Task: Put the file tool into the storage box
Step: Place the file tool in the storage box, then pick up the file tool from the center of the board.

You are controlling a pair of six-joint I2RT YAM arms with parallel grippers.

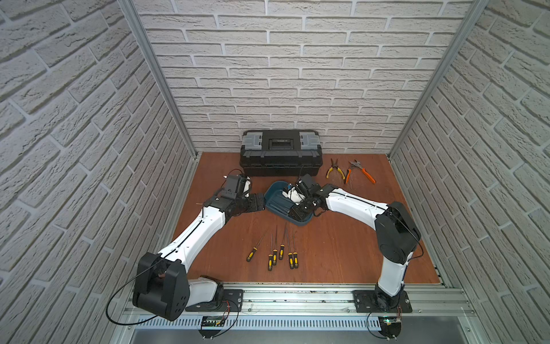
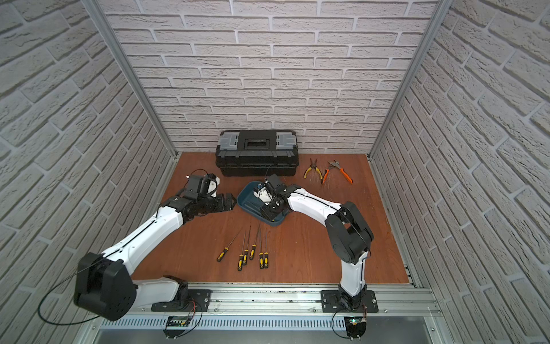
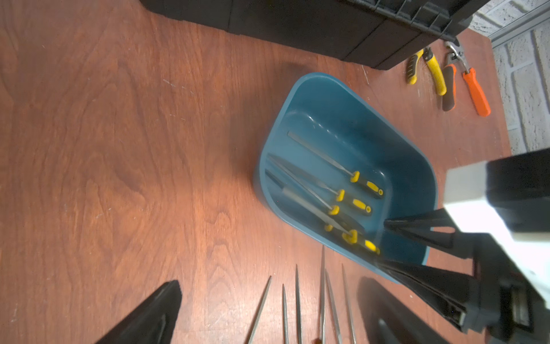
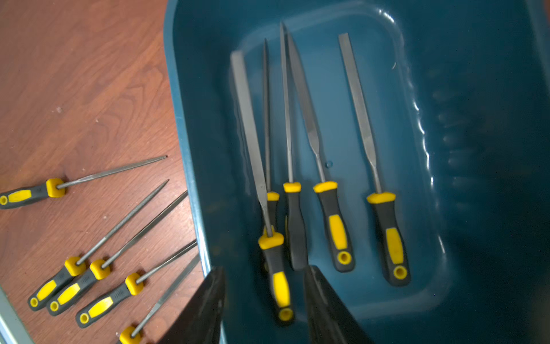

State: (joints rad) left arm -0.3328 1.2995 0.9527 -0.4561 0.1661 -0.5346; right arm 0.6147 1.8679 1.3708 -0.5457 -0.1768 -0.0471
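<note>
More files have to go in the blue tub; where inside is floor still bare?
Bare floor in the storage box lies between the lone flat file and the wall away from the table files. Crowded: the other four files, two overlapping, near the right gripper.

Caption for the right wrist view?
Right gripper, jaws open, over the storage box: five files inside, one between the jaws; more files on the table.

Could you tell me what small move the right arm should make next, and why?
Probably raise the right gripper straight up out of the storage box: its jaws stand open either side of a file that already lies inside, and more files wait on the table.
</note>
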